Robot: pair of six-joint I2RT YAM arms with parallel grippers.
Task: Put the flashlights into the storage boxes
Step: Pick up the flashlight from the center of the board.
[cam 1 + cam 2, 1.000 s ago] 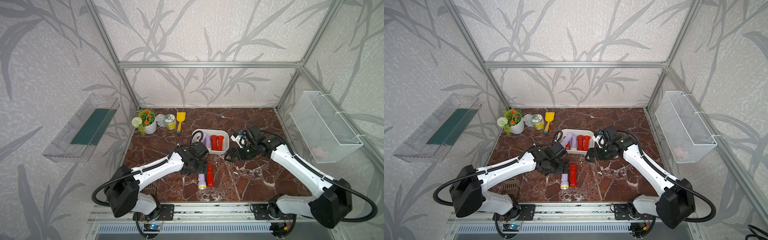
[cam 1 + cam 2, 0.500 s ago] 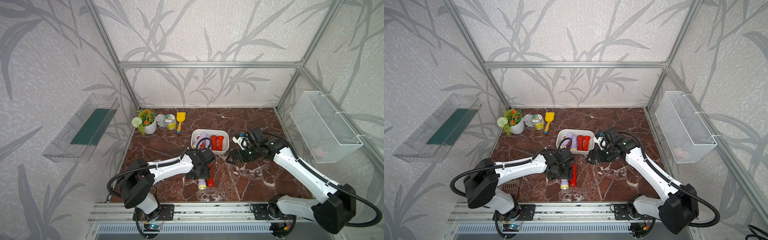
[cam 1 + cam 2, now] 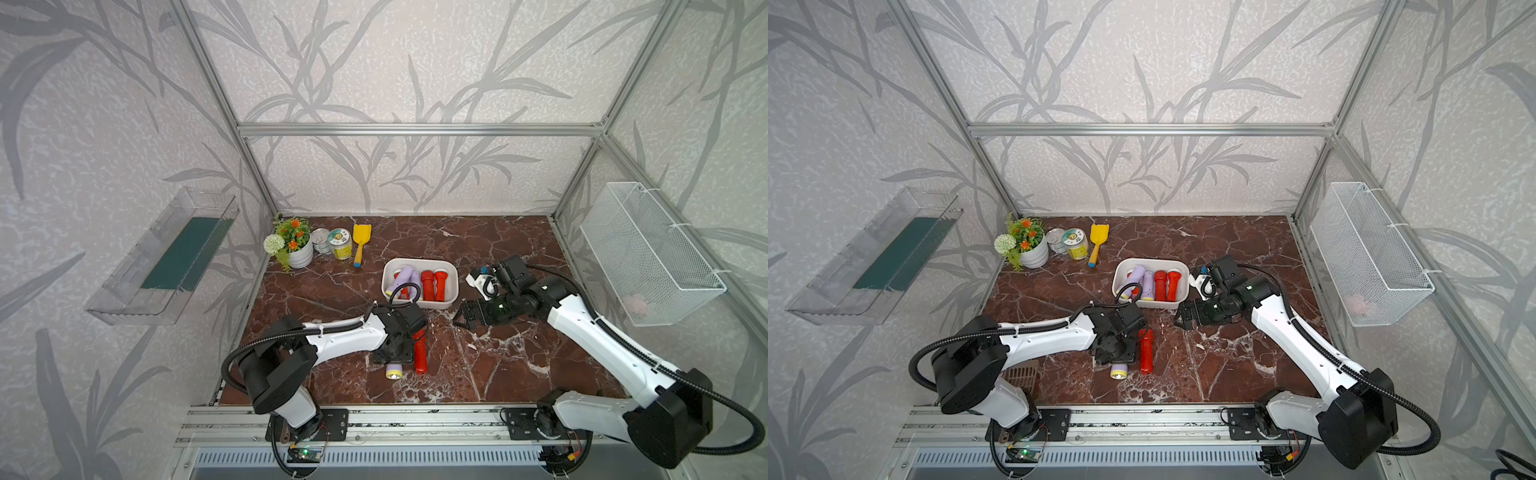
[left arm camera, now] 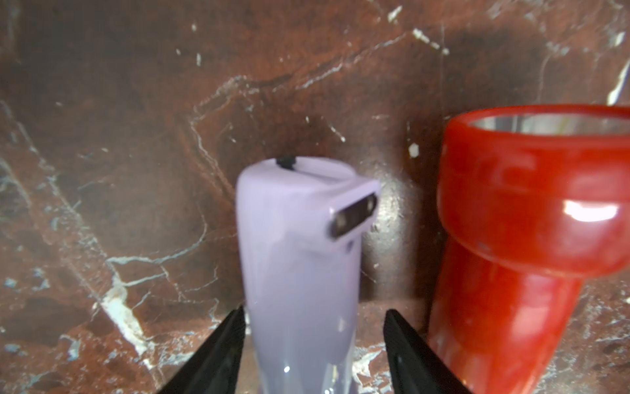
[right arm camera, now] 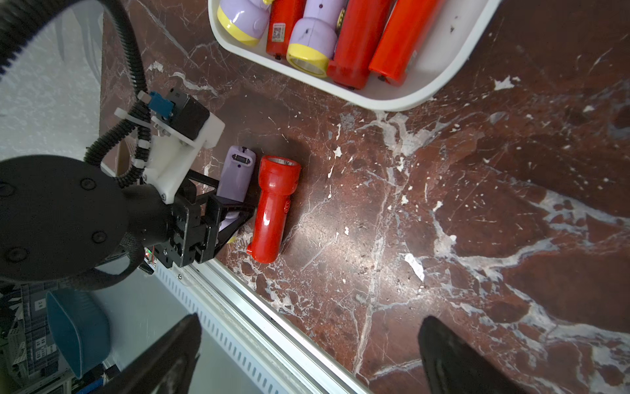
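Two outside storage box [image 3: 420, 304]: lilac flashlight [image 3: 393, 371] mostly hidden under left gripper [image 4: 314, 320], jaws straddling, gap one side; red flashlight [image 3: 420, 353] at 3 o'clock. Right gripper [image 3: 462, 322] wide, empty.

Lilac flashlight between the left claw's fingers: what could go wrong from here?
1. The left claw straddles the lilac flashlight, and the red flashlight lies close beside it; the finger on that side may push the red one and roll it away.
2. The white tub already holds five flashlights side by side, so this one may land on top of them or on the rim.
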